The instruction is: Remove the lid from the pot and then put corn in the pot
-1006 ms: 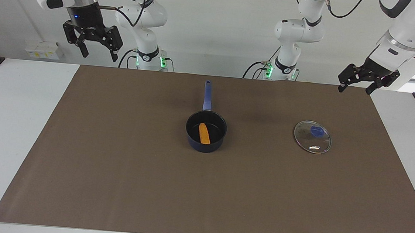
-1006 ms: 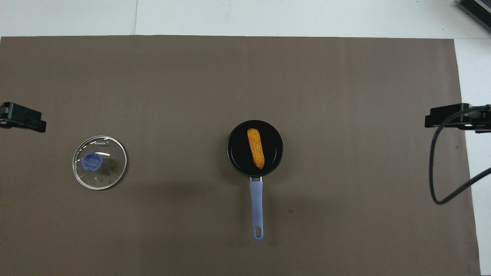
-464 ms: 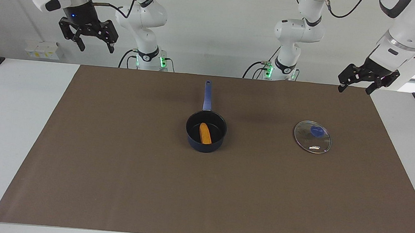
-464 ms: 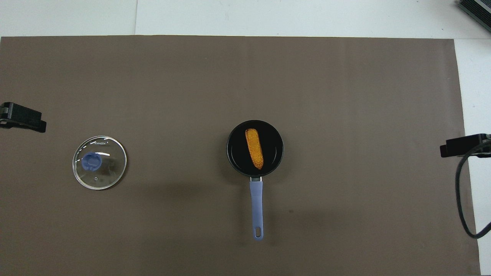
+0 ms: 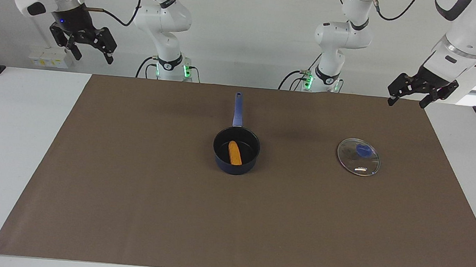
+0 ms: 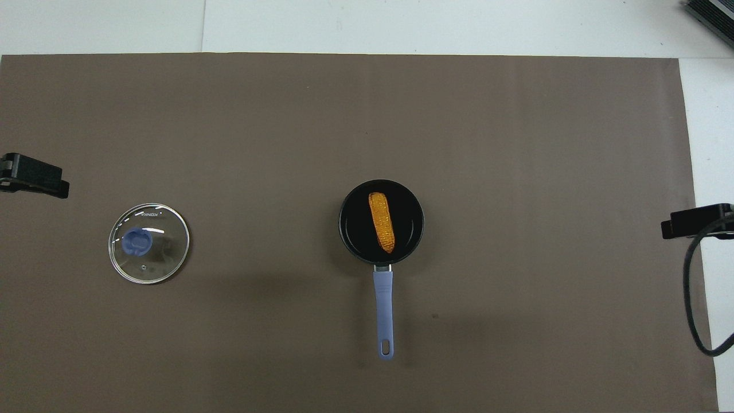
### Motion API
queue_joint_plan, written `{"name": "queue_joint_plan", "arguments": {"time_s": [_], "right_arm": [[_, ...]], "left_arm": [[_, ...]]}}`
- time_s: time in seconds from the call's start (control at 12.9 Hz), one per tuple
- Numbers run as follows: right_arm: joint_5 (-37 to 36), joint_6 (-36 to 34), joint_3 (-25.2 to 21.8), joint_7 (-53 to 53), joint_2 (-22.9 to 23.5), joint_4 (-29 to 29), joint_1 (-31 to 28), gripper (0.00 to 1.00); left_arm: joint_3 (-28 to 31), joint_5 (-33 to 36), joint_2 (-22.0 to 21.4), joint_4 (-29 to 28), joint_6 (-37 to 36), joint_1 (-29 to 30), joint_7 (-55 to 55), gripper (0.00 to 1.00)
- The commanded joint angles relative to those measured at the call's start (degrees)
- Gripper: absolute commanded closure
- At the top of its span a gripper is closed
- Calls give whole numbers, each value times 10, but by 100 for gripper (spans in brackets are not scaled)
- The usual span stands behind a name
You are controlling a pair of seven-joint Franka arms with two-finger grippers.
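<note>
Corn [image 5: 234, 152]: lying in pot [image 5: 235, 166]. Lid [image 5: 358, 156]: resting on mat, toward the left arm's end. Right gripper [image 5: 86, 47], left gripper [image 5: 409, 94]: both spread, empty; I am parking them high, well apart from everything.

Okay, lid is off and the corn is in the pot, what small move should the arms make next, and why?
Probably none beyond parking: the corn lies inside the pot, and the lid rests flat on the mat toward the left arm's end. Both the left end effector and the right end effector hang open and empty, high up, so I would just settle them at rest.
</note>
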Motion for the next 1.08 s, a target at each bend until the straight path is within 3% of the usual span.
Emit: {"name": "queue_joint_plan", "arguments": {"time_s": [0.0,1.01], "right_arm": [[-4,10,6,-11,30,41,-5,0],[-15,0,19,-10,28,44,12,0]], "left_arm": [[2,9,-16,-20,10,-5,-4,0],[2,9,-16,-19,10,-5,-3,0]]}}
